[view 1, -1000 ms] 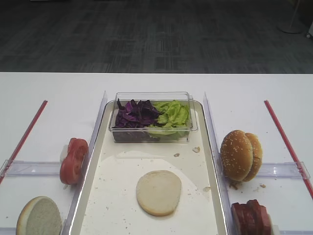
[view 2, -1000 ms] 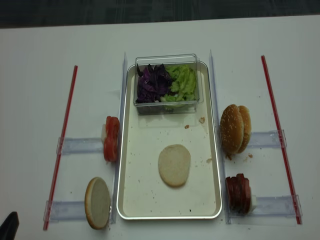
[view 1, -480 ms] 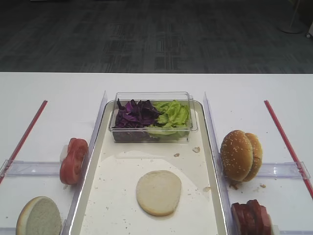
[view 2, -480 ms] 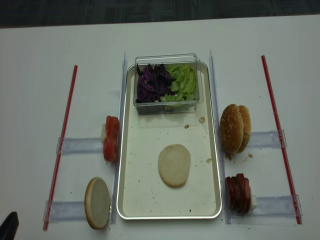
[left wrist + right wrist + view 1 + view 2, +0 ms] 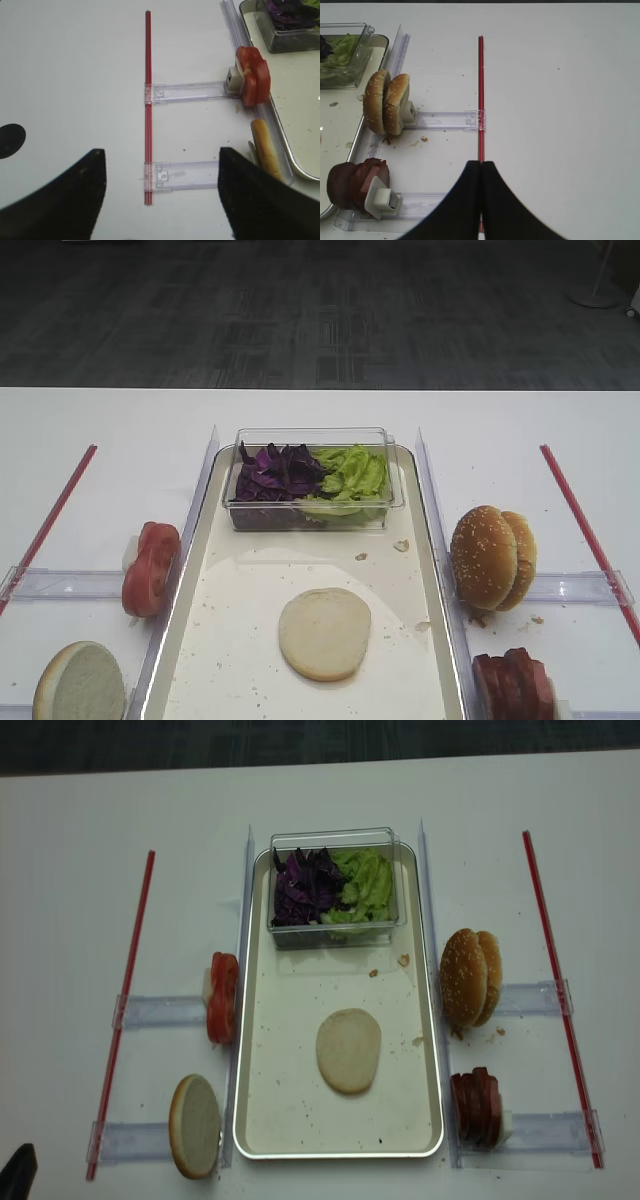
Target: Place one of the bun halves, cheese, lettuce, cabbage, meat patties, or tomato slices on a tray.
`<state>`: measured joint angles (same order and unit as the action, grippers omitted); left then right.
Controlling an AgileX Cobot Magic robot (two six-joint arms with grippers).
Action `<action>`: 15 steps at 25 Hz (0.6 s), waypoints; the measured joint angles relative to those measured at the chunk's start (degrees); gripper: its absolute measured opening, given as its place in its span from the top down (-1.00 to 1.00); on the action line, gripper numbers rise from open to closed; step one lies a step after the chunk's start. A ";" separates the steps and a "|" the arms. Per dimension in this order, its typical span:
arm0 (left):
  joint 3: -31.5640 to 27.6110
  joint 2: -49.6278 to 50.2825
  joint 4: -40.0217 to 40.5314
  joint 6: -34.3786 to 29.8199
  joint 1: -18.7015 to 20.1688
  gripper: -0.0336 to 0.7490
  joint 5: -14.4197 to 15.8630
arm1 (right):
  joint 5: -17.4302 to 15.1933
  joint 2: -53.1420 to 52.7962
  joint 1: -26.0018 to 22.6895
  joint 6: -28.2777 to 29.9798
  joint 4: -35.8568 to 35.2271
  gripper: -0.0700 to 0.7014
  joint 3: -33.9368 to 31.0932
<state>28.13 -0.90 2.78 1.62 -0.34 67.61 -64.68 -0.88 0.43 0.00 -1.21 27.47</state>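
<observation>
A pale flat bun half [image 5: 324, 633] lies on the floor of the long silvery tray [image 5: 290, 1105]. Another bun half [image 5: 195, 1125] stands on edge left of the tray, below the tomato slices [image 5: 223, 997]. The meat patties [image 5: 355, 186] stand on edge right of the tray. Cabbage [image 5: 275, 472] and lettuce [image 5: 350, 475] fill a clear box at the tray's far end. No cheese is in view. My left gripper [image 5: 161, 152] hangs open and empty over the left red strip. My right gripper [image 5: 481, 164] is part open and empty over the right red strip.
Two sesame-seeded buns [image 5: 492, 556] stand on edge right of the tray, above the patties. Red strips [image 5: 125, 1000] [image 5: 560, 1000] run down both sides, with clear plastic rails [image 5: 190, 91] joining them to the tray's side walls. Crumbs speckle the tray floor.
</observation>
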 joint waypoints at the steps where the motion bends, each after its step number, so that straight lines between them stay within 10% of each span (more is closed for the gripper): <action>1: 0.00 0.00 0.00 0.00 0.00 -0.21 0.00 | 0.00 0.00 0.00 0.00 0.00 -0.13 0.00; 15: 0.00 0.00 0.00 0.00 0.00 -0.21 0.00 | 0.00 0.00 0.00 0.00 0.00 -0.13 0.00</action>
<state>28.13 -0.90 2.78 1.62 -0.34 67.61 -64.68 -0.88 0.43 0.00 -1.21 27.47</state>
